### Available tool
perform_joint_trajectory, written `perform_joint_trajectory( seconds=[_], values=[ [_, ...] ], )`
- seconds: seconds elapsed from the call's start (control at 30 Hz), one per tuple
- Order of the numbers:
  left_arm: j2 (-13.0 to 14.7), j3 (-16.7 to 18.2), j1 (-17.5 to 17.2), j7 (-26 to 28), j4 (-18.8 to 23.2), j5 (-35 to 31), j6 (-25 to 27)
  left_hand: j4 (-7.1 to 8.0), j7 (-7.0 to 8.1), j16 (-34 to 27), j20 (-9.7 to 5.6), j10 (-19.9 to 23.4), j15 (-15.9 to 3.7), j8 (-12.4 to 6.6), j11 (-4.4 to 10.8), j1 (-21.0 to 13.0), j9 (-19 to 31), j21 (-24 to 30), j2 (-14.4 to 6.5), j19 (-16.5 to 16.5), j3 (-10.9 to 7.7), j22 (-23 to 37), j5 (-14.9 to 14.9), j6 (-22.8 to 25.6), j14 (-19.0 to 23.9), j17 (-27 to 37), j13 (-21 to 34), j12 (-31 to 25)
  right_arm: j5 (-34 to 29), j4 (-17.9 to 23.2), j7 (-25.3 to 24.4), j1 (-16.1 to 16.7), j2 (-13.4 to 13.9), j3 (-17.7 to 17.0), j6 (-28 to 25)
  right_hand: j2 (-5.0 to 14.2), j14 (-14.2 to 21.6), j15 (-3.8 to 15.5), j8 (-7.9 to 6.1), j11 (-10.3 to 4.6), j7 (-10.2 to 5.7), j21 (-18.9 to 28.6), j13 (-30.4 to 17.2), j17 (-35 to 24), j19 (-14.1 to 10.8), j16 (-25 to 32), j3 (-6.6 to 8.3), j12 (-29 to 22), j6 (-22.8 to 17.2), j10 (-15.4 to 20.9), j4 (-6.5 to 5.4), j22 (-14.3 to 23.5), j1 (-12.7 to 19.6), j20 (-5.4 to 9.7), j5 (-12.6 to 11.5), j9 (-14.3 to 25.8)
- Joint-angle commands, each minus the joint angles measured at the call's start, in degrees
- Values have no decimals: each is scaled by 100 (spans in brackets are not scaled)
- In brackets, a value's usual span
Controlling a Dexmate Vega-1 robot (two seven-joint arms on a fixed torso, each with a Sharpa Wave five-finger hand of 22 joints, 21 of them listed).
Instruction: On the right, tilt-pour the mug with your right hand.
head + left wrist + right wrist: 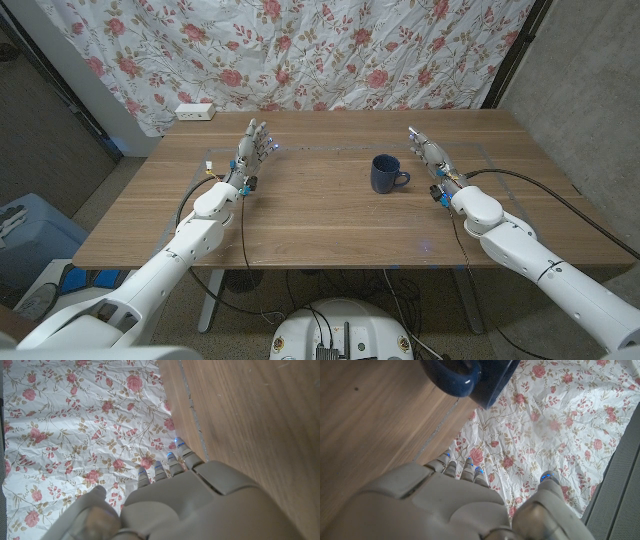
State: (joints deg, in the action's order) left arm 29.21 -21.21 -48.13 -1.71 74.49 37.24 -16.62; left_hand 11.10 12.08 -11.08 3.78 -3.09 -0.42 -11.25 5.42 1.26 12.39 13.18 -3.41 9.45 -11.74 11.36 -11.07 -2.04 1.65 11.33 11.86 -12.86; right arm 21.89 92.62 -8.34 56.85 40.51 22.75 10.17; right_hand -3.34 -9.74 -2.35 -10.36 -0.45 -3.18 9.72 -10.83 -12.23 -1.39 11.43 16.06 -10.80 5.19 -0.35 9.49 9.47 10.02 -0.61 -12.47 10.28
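Note:
A dark blue mug [385,174] stands upright on the wooden table [330,215], right of the middle, its handle turned toward my right hand. My right hand [430,154] stands just to the right of the mug, apart from it, fingers stretched out and holding nothing. In the right wrist view the mug [470,377] shows beyond my right hand [450,505], with the handle nearest it. My left hand [252,150] stands at the left of the table, fingers spread and empty; the left wrist view shows my left hand [185,500] mostly against the flowered cloth.
A flowered cloth [300,50] hangs behind the table. A white power strip [195,111] lies at the table's back left corner. Cables run along both forearms. A blue bin [25,235] stands on the floor to the left.

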Motion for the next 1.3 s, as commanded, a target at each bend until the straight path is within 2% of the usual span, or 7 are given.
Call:
perform_joint_trajectory(
  seconds=[0.03, 0.43, 0.6, 1.0, 1.3],
  values=[
    [2, 1, 0, 1, 2, 0, 2, 6, 40, -27, 0, 3, -26, -37, 58, 17, 13, 33, -680, 48, -33, 15, -45, -13, 40, 28, 24, -24, -380, 268, -158, 201, 283, -39, -82, -119, -87, -46, 27, -2, 52, 32, -25, -10, 62, -1, -1, 15, 220, -109, 37, 15, 163, 10, -43, 26],
    [-1, 0, 4, -3, -7, 0, -1, 6, 30, -29, -1, -4, -25, -35, 45, 17, 13, 34, -680, 51, -33, 15, -45, -17, 44, 28, 24, -21, -778, 485, -251, 325, 476, -27, -161, -315, -223, -131, -1, 59, 134, 38, -40, -9, 213, -15, -37, 32, 515, -312, 62, 17, 393, -53, -126, 46],
    [-2, 0, 4, -4, -9, 0, -3, 6, 37, -30, 0, -4, -18, -35, 60, 18, 13, 34, -680, 49, -33, 15, -45, -19, 46, 28, 24, -21, -1015, 623, -320, 377, 569, 1, -251, -382, -314, -164, -3, 57, 164, 22, -47, -10, 351, -26, -44, 33, 662, -410, 64, 18, 522, -102, -181, 53],
    [-2, -1, 4, -4, -9, -1, -3, 7, 37, -30, -3, 0, -21, -38, 65, 18, 13, 33, -680, 49, -33, 15, -45, -10, 47, 28, 24, -23, -1418, 842, -300, 437, 730, 75, -360, -418, -357, -174, -16, 46, 233, 42, -53, -13, 405, -15, -35, 20, 799, -477, 64, 18, 679, -102, -250, 60],
    [-1, 0, 4, -4, -8, 0, -3, 7, 40, -28, 1, -3, -17, -37, 51, 18, 13, 34, -680, 49, -33, 15, -44, -13, 43, 28, 24, -22, -1713, 824, -267, 425, 778, 155, -228, -448, -366, -192, -19, 71, 302, 61, -61, -15, 407, 2, -26, 9, 934, -518, 67, 17, 831, -139, -324, 66]
  ],
)
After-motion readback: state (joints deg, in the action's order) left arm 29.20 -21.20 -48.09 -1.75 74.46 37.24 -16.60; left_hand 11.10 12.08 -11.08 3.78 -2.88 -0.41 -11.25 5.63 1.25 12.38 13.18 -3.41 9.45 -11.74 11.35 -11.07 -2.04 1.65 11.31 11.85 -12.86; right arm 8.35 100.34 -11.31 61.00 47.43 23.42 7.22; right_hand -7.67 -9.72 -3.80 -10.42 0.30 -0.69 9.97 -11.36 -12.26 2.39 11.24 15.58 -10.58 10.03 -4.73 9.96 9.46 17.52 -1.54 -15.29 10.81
